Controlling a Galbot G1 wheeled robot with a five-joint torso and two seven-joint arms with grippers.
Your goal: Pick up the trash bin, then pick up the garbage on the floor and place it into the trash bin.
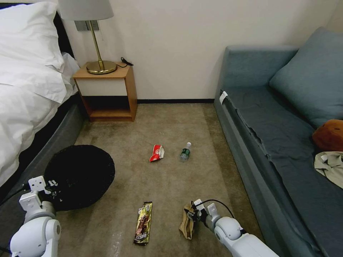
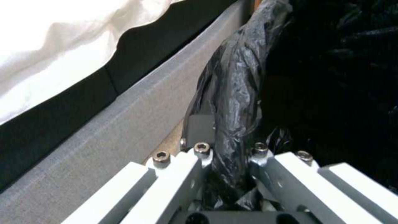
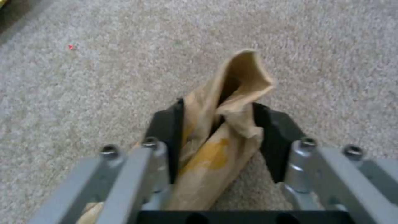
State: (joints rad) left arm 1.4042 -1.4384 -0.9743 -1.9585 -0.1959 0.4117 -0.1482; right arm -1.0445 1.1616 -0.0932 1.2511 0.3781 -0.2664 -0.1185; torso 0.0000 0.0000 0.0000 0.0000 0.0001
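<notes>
The trash bin (image 1: 80,175), lined with a crinkly black bag, stands at the left by the bed, and my left gripper (image 1: 50,185) is shut on its near rim. In the left wrist view the bagged rim (image 2: 232,93) runs between the fingers (image 2: 200,127). My right gripper (image 1: 191,213) is low over the floor (image 1: 168,178), closing on the crumpled brown paper bag (image 1: 185,225); its black pads (image 3: 168,130) are on both sides of the bag (image 3: 244,71). A long yellow-brown snack wrapper (image 1: 143,223), a red-white wrapper (image 1: 156,152) and a small clear bottle (image 1: 185,151) lie on the carpet.
A bed (image 1: 25,92) with white linen borders the left and a blue-grey sofa (image 1: 286,135) the right. A wooden nightstand (image 1: 107,91) with a brass lamp (image 1: 96,43) stands against the far wall. The grey bed base (image 2: 104,124) runs close beside the bin.
</notes>
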